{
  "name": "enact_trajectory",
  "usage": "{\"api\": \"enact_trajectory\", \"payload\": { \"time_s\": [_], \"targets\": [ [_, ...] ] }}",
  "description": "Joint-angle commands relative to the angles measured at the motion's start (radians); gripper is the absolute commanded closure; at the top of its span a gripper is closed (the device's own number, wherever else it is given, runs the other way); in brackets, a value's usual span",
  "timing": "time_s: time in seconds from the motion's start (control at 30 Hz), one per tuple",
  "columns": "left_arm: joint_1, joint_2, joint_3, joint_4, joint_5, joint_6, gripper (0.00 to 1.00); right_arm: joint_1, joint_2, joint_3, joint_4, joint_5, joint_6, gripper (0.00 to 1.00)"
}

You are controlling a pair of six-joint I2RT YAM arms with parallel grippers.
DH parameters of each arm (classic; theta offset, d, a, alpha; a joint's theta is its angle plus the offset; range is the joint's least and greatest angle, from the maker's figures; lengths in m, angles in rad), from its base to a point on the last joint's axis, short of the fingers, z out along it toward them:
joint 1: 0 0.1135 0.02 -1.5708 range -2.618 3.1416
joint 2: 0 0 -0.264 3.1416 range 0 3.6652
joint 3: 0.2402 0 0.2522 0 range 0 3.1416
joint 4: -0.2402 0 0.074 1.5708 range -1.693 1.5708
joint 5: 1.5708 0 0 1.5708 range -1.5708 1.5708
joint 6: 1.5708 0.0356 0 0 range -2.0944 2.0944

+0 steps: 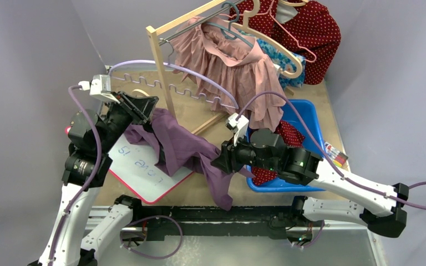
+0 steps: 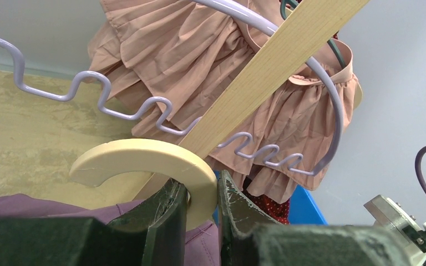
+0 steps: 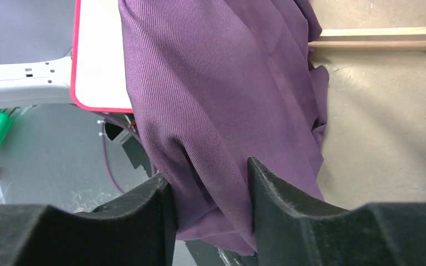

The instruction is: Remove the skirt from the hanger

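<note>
A purple skirt hangs on a cream wooden hanger and drapes down over the table's near edge. My left gripper is shut on the hanger's curved hook, with a finger on each side of it in the left wrist view. The skirt's top shows just below the hook. My right gripper is closing on a bunched fold of the skirt's lower part; the cloth fills the gap between its fingers. The hanger's arms are hidden under the cloth.
A wooden rack carries a pink ruffled garment, a red dotted garment and other hangers. A lavender wavy hanger hangs in front. A blue bin is at the right, a red-edged whiteboard under the skirt.
</note>
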State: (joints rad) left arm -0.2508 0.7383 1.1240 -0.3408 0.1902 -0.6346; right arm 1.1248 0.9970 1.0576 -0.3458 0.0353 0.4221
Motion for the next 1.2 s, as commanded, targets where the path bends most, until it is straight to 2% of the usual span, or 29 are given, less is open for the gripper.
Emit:
{"api": "enact_trajectory", "payload": {
  "time_s": [0.0, 0.2, 0.37, 0.97, 1.17],
  "targets": [
    [0.001, -0.026, 0.032, 0.081, -0.040, 0.009, 1.00, 0.003, -0.028, -0.004, 0.046, 0.027, 0.014, 0.56],
    [0.001, -0.032, 0.037, 0.074, -0.055, 0.015, 1.00, 0.003, -0.069, -0.004, 0.049, 0.085, 0.010, 0.86],
    [0.001, -0.053, 0.040, 0.066, -0.078, 0.031, 1.00, 0.003, -0.121, -0.001, 0.018, 0.160, 0.027, 1.00],
    [0.001, -0.106, 0.104, 0.003, -0.190, 0.090, 1.00, 0.003, -0.395, -0.082, 0.009, 0.377, 0.139, 1.00],
    [0.001, -0.093, 0.228, -0.054, -0.217, 0.152, 1.00, 0.003, -0.459, -0.106, -0.030, 0.460, 0.207, 1.00]
  ]
}}
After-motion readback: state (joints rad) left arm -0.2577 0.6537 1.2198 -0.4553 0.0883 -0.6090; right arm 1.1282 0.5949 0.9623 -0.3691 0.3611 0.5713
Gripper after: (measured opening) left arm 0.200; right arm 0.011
